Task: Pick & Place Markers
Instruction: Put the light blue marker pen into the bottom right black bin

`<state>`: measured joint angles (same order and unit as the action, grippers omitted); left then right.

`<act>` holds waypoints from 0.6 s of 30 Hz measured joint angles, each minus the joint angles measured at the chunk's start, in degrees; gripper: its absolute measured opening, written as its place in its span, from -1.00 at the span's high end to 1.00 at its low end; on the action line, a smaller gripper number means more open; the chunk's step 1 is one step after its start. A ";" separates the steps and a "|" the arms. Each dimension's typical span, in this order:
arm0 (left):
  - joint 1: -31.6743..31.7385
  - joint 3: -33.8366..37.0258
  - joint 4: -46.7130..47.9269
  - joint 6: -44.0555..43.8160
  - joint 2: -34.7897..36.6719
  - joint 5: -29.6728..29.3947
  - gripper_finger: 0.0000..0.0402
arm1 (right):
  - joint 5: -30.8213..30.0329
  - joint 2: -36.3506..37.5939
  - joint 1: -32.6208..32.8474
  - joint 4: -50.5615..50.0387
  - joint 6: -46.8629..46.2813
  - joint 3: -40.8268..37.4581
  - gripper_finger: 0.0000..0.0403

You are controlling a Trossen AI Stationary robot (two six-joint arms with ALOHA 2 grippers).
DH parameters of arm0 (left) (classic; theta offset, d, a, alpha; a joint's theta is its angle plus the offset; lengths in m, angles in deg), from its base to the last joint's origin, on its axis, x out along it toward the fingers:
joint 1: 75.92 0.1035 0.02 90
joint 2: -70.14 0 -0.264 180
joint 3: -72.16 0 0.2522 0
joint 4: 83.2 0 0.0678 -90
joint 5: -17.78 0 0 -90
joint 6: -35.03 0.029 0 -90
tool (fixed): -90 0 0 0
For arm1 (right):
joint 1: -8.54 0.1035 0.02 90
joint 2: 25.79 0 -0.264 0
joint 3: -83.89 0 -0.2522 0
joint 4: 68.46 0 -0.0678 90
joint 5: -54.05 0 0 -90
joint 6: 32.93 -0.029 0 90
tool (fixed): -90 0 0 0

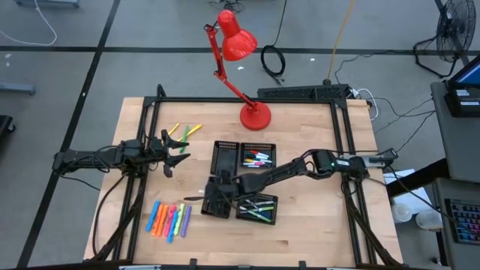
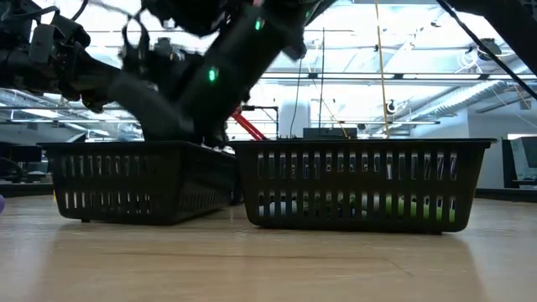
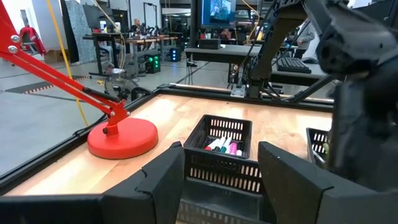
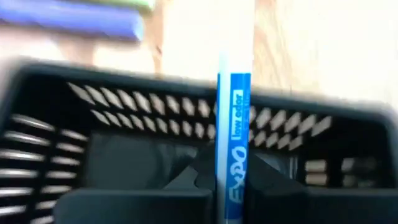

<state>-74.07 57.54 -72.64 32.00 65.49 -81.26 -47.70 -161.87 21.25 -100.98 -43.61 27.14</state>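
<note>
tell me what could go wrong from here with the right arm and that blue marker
1. The right gripper is shut on the blue marker near one end, so the long free end could swing or slip out.
2. That gripper sits low over the near-left tray, and the marker crosses its rim, so it could catch the mesh and drag the tray.
3. A drop here could miss the tray and roll toward the highlighters.

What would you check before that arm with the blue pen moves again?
1. Right gripper shut on the blue Expo marker: ok.
2. Marker gripped squarely, not slipping: cannot tell.
3. Right gripper above the lower-left mesh tray: ok.
4. Left gripper open, waiting apart near the table's left edge: ok.
5. Loose highlighters lie outside the trays, clear of the right arm: ok.
6. Red lamp out of the way: ok.
</note>
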 joint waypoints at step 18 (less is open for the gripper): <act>0.00 0.00 0.02 0.00 0.00 0.02 -0.04 | -1.61 14.49 12.11 -29.45 -14.09 -0.50 0.93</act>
<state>-74.07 57.54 -72.62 32.00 65.49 -81.23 -49.31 -147.38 33.36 -130.44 -57.70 26.64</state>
